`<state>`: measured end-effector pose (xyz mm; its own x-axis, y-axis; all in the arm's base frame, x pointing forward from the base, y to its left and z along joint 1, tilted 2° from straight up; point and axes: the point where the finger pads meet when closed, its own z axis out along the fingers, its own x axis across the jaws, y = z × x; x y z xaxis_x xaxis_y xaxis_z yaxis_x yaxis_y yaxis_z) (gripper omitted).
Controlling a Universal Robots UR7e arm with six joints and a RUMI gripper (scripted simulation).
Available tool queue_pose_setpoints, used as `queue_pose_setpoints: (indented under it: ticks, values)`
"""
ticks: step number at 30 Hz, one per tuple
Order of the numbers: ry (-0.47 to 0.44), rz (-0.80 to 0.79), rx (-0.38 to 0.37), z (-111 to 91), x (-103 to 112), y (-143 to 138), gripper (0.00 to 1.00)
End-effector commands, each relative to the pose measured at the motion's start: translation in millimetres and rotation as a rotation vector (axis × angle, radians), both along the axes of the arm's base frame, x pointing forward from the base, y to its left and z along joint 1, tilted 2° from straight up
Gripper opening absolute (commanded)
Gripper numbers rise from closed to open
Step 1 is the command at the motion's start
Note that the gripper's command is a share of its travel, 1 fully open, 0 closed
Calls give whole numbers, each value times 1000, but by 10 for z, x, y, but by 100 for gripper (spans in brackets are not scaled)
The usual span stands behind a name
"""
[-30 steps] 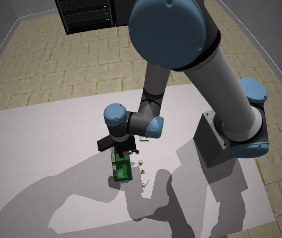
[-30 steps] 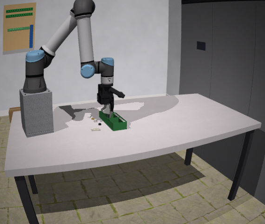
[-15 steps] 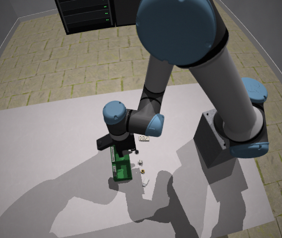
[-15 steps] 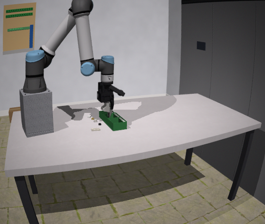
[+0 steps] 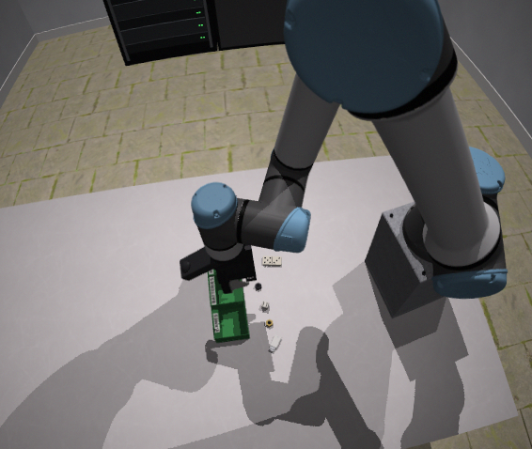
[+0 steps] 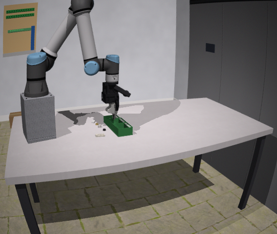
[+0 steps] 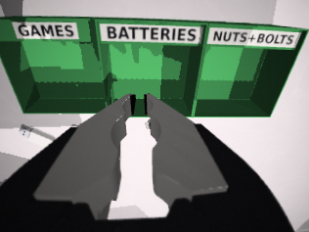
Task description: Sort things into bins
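A green bin [image 5: 227, 308] with three compartments stands upright on the table; it also shows in the exterior view [image 6: 118, 125]. In the wrist view the bin [image 7: 152, 68] carries the labels GAMES, BATTERIES and NUTS+BOLTS, and all three compartments look empty. My gripper [image 7: 140, 96] [image 6: 113, 115] hangs just above the near wall of the BATTERIES compartment. Its fingers are shut with only a thin gap, and I see nothing between them. Beside the bin lie a white domino [image 5: 272, 261], a small black round piece [image 5: 258, 286], a small silver part [image 5: 264, 305], a brass nut [image 5: 269, 322] and a white-silver piece [image 5: 274, 344].
The arm's grey pedestal [image 5: 401, 260] stands on the table to the right of the loose parts. The parts lie in a row between the bin and the pedestal. The white-silver piece shows at the left edge of the wrist view [image 7: 25, 130].
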<state>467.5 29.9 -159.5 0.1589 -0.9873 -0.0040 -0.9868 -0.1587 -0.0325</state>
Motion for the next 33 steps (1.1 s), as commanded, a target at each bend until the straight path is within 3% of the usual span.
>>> queue_pose_setpoints:
  ticks: [1, 4, 11, 21, 30, 33]
  values:
    - [-1, 0, 0, 172, -1, -3, 4]
    - [-1, 0, 0, 273, -4, -3, 4]
    - [-1, 0, 0, 273, -4, -3, 4]
    - [-1, 0, 0, 276, -63, 493, 4]
    - [-1, 0, 0, 278, -104, 835, 4]
    - [-1, 0, 0, 278, -103, 836, 4]
